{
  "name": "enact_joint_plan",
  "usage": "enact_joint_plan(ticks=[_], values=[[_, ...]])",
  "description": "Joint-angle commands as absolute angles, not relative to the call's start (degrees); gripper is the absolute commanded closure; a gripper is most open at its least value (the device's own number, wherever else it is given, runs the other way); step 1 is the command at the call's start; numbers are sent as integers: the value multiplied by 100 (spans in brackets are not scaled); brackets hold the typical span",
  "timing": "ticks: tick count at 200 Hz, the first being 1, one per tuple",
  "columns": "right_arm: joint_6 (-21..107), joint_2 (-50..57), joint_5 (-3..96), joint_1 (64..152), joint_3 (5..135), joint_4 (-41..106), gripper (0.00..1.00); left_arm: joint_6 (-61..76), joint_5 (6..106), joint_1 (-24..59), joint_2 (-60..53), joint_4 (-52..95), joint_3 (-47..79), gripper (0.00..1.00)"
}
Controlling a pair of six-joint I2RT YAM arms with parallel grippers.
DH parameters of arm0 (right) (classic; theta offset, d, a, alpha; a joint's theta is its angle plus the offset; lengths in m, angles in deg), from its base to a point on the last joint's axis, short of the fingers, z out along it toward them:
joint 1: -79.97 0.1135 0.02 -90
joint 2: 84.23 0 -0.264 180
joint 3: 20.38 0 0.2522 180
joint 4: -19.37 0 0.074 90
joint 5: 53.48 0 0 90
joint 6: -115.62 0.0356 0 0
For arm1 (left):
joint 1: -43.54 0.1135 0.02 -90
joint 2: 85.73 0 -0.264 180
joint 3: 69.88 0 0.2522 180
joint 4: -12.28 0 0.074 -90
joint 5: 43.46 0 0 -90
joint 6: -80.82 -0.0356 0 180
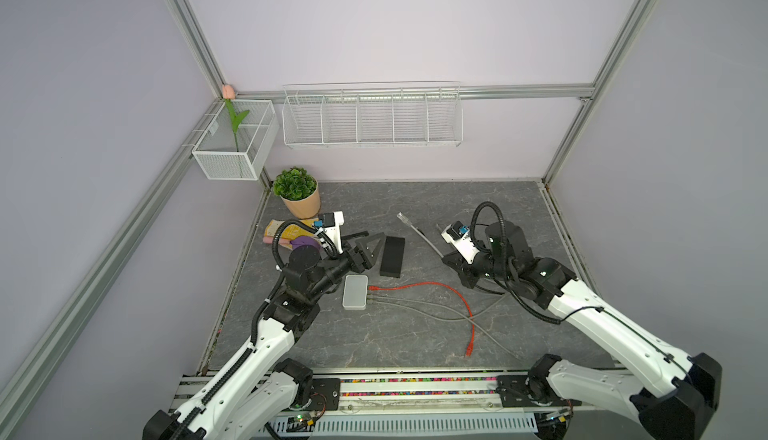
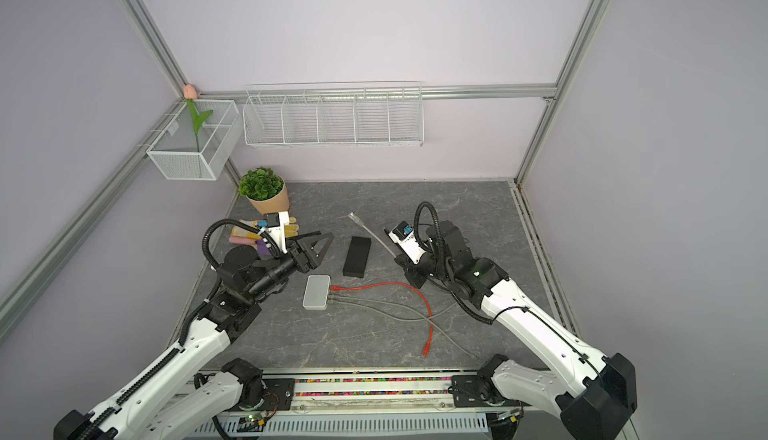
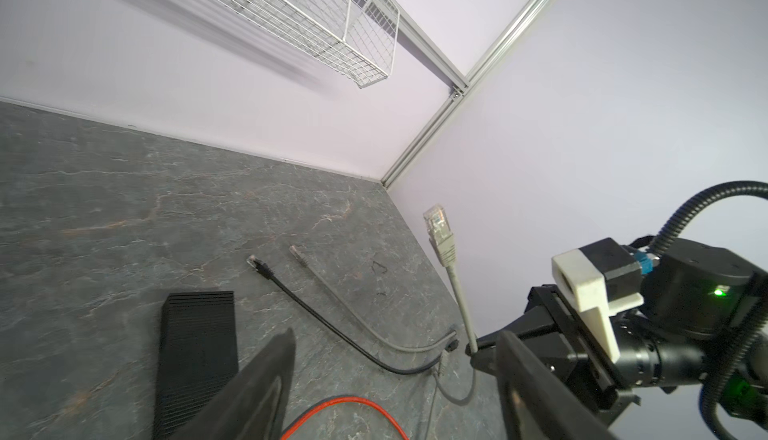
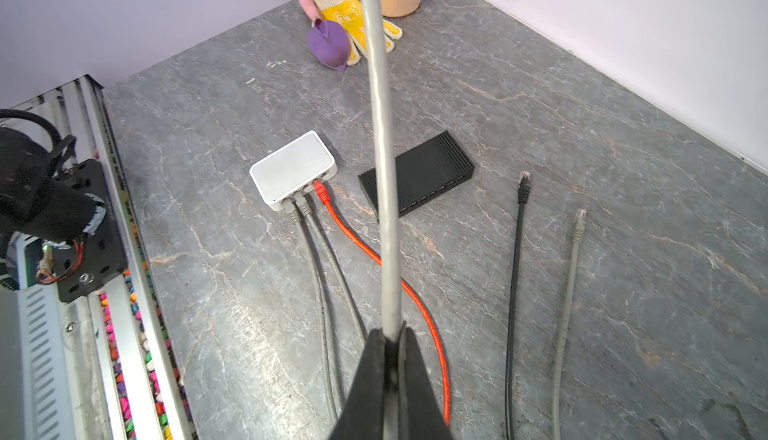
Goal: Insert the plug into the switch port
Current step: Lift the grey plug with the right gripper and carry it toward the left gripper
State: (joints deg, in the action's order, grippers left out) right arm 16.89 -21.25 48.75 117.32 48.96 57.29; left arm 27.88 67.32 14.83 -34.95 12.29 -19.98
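Right wrist view: the right pincer is clamped shut on the grey cable, well back from its end, so the free length juts stiffly off the tabletop; the black switch and white switch lie beyond. Left wrist view: the plug stands aloft, and the left pincer gapes wide and empty, probably readying a grip nearer the plug. In a top view the plug is apart from both switches, unplugged.
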Motion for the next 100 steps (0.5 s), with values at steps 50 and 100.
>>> enact_joint_plan(ticks=[50,100], values=[[1311,-2192,5849,11846,4714,5515,93,3447,7755,1505,-3298,45,-1906,27],[1297,-2138,6096,11880,4757,5501,93,3302,7738,1501,-3336,292,-1887,30]])
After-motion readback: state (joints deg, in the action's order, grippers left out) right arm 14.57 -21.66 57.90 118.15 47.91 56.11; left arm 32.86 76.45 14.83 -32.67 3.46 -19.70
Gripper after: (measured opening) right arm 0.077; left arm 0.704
